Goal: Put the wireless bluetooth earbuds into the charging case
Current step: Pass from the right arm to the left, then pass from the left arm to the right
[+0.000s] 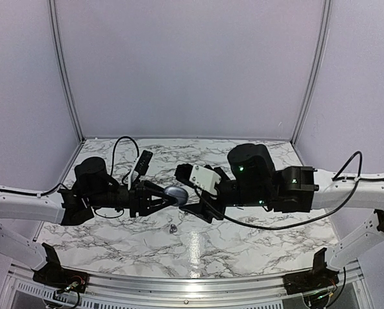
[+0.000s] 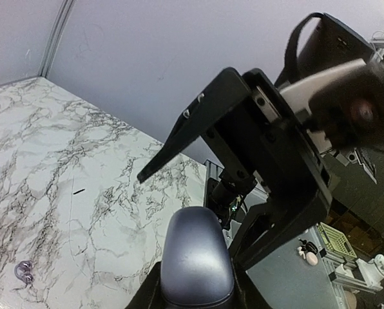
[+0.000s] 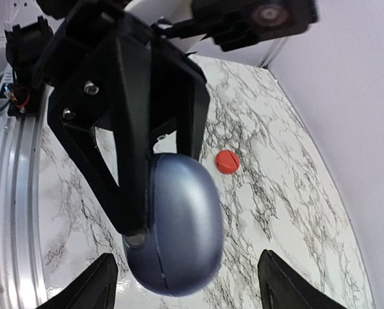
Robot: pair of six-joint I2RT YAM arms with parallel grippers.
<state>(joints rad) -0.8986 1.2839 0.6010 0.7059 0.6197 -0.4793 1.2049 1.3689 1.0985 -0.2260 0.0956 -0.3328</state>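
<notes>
Blue-grey and glossy, the case is held above the table, pinched in the left gripper. The right gripper faces it, and a silvery bud lies below.

Left wrist: the fingers clamp the case low on its sides.

Right wrist: its fingers are spread either side of the case, not touching it. A red bud lies beyond.

The buds look light, hard and slippery, so pinch across the body.

Left arm, right arm: white links, black joints.
Black cable loops at 10 o'clock; green lights on right.
</notes>
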